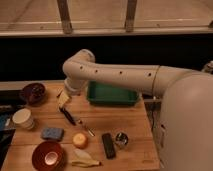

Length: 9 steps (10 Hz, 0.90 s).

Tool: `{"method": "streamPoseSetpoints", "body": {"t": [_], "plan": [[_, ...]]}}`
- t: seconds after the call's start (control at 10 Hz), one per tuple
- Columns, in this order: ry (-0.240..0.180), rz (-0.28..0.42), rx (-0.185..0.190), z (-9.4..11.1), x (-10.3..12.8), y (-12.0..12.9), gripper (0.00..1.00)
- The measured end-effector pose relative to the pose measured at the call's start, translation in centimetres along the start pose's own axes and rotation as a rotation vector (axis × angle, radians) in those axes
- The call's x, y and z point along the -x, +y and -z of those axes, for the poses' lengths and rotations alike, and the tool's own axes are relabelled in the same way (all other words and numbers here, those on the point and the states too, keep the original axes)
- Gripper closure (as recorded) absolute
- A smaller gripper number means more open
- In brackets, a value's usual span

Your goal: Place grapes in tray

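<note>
The green tray stands at the back of the wooden table, right of centre, and looks empty. A dark reddish-purple mass that I take for the grapes sits at the dark purple bowl at the table's far left; I cannot separate bunch from bowl. My gripper hangs from the pale arm between the bowl and the tray, left of the tray's end, pointing down well above the table. It is open with nothing in it.
Below the gripper lie a black-handled utensil and a metal one. Nearer the front are a white cup, blue sponge, red bowl, orange fruit, black bar, small can and yellow peel.
</note>
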Motion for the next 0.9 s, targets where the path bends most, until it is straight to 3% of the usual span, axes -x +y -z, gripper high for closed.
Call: {"method": "streamPoseSetpoints", "body": {"t": [0.3, 0.7, 0.9], "plan": [[-0.007, 0.068, 0.017, -2.1, 2.5, 1.0, 0.20], [-0.033, 0.204, 0.045, -5.2, 9.8, 4.0, 0.20], [-0.081, 0.269, 0.068, -6.1, 12.6, 4.9, 0.20]]}}
